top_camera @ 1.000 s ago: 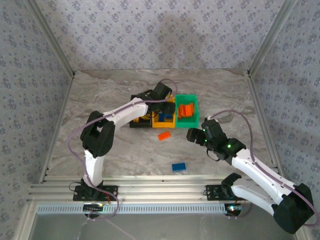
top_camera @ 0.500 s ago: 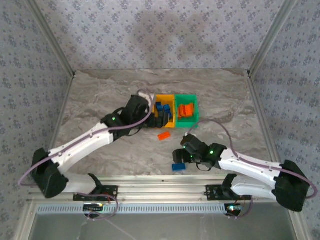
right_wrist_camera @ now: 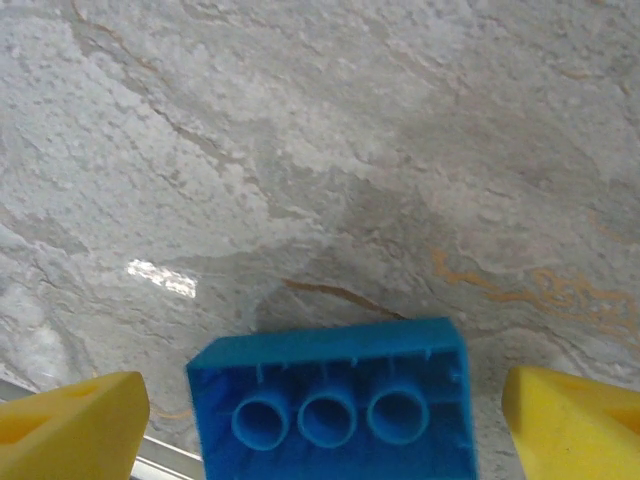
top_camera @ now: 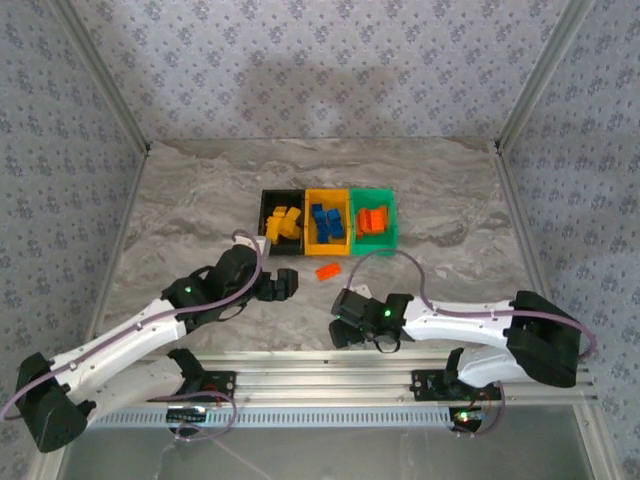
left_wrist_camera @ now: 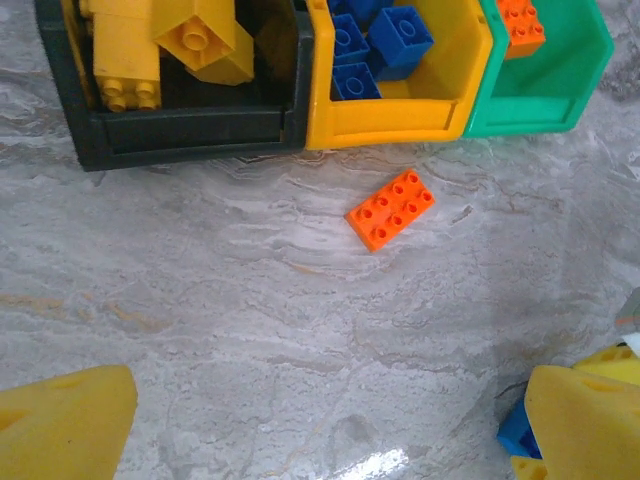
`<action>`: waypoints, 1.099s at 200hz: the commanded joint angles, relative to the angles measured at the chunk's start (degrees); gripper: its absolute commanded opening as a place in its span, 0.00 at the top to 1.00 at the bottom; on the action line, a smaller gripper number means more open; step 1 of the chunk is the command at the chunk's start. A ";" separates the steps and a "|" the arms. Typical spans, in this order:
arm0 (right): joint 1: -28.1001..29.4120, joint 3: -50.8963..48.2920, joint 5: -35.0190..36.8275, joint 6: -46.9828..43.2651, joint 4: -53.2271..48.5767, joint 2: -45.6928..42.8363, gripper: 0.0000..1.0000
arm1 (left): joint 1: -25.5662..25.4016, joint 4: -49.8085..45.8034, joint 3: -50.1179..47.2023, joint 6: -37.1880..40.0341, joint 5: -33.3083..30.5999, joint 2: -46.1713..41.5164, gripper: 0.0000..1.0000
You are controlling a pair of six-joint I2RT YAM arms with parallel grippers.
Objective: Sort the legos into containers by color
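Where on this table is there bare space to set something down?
Bare grey marble tabletop lies behind the black plastic bin, yellow-orange plastic bin and green plastic bin, and to either side of that row. Crowded: the front strip, with the loose orange studded brick, the left hand, and the right hand straddling a blue brick.

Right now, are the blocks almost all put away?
Nearly. Yellow bricks lie in the black bin, blue ones the yellow bin, orange ones the green bin. The right pincer is open around one blue brick. One orange brick lies loose on the table.
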 commanded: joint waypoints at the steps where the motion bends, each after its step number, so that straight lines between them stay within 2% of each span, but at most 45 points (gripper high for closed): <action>1: 0.65 2.32 1.95 1.63 -2.44 1.42 0.07 | -0.27 -0.93 -0.83 -1.47 -2.28 -0.97 0.00; 74: 1.48 3.90 2.45 1.99 -5.14 8.26 0.10 | -0.15 -0.87 -2.11 -1.10 -3.07 -1.06 0.00; 107: 1.48 4.06 2.74 1.51 -4.31 8.70 0.19 | -0.05 -1.06 -2.43 -0.92 -3.52 -0.92 0.00; 158: 1.24 5.56 2.72 -0.40 -5.07 3.42 0.35 | 0.11 -0.55 -3.82 -1.23 -4.10 -1.41 0.00; 185: -1.49 9.45 3.48 -4.41 -6.69 -0.18 0.38 | 0.21 -0.43 -4.61 -1.61 -4.80 -2.12 0.00; 220: -9.58 18.51 2.85 -10.20 -5.84 0.34 0.38 | 0.20 -0.78 -5.10 -2.16 -5.12 -2.34 0.00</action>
